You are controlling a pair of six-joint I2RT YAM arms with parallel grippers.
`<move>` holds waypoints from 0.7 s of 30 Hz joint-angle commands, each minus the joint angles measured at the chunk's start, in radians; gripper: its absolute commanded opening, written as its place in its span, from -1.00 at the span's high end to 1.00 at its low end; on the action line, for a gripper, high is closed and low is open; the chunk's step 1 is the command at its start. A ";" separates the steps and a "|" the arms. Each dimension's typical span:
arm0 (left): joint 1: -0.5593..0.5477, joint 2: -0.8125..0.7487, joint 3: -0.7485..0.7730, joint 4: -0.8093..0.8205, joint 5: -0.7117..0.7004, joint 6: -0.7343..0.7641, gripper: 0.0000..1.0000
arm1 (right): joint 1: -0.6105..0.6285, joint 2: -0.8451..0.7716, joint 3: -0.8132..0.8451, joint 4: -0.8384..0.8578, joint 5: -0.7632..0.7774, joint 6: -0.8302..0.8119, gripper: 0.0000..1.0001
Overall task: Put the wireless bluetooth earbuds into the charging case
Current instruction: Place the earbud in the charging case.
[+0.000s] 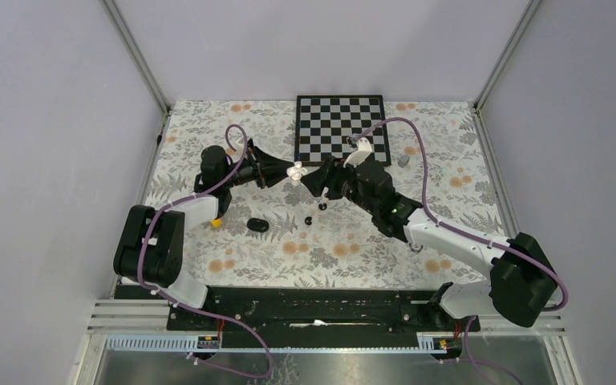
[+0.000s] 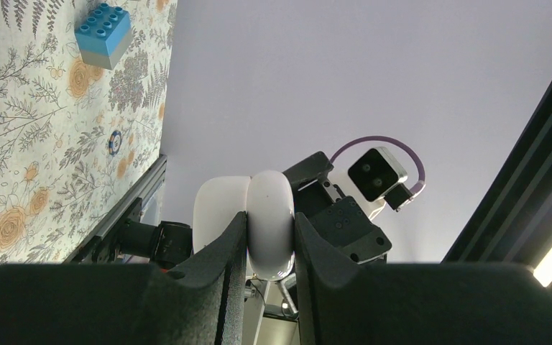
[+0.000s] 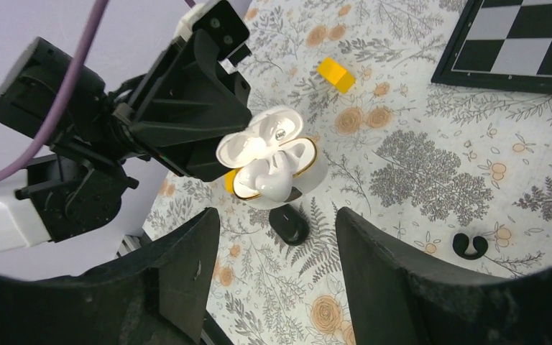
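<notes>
L gripper (image 2: 269,241) clamps open white charging case (image 3: 273,162) w/ white earbud (image 3: 267,178) inside; R gripper (image 3: 277,228) jaws wide, empty, near it

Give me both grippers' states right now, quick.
Left gripper: closed on the white charging case, its lid open.
Right gripper: open, nothing between its fingers, facing the case.

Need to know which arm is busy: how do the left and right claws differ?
The left claw is shut on the white charging case, whose lid is open; the right claw stands open and holds nothing. The left claw points toward the robot's right, the right claw toward its left, at the case. Both are black and raised above the table.
</notes>
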 commanded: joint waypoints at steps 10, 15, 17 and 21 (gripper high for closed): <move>0.001 -0.015 0.029 0.043 0.008 0.004 1.00 | -0.002 0.061 0.066 0.078 -0.022 0.025 -0.15; 0.001 -0.015 0.028 0.043 0.005 0.006 1.00 | -0.003 0.045 0.056 0.088 -0.008 0.022 -0.11; 0.000 -0.015 0.026 0.043 0.005 0.006 1.00 | -0.002 0.049 0.061 0.082 -0.002 0.020 -0.10; 0.000 -0.019 0.024 0.041 0.005 0.006 1.00 | -0.002 0.057 0.065 0.084 0.004 0.020 -0.05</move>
